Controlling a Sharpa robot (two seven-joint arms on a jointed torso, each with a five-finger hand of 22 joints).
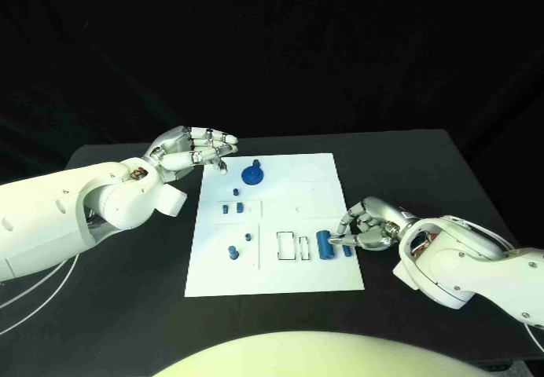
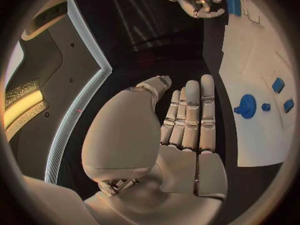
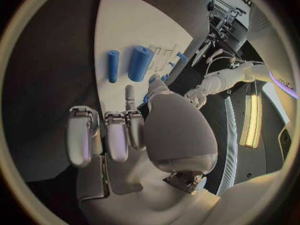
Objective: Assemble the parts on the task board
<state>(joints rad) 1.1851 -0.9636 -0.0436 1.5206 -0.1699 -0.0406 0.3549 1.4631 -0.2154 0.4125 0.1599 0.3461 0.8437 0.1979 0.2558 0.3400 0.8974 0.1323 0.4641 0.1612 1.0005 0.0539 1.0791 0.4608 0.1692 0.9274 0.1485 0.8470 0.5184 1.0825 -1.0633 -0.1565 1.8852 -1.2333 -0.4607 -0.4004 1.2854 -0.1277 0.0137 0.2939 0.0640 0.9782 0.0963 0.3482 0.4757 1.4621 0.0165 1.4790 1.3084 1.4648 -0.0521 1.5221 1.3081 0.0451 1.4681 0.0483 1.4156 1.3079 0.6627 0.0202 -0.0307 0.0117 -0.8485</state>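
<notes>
The white task board point(image 1: 289, 267) lies in the middle of the black table. A blue round part with a knob point(image 1: 251, 173) sits near its far end, seen too in the left wrist view point(image 2: 248, 106). Several small blue parts point(image 1: 233, 208) lie along the board's left half. Two blue cylinders point(image 1: 325, 243) lie side by side near the right edge point(image 3: 139, 62). My left hand point(image 1: 192, 149) hovers over the far left corner, fingers straight and holding nothing point(image 2: 187, 120). My right hand point(image 1: 369, 225) is just right of the cylinders, fingers loosely curled point(image 3: 125, 130), nothing in its grip.
White rectangular slots point(image 1: 292, 245) stand out on the board just left of the cylinders. Bare black table point(image 1: 136, 267) runs along both sides of the board and in front of it.
</notes>
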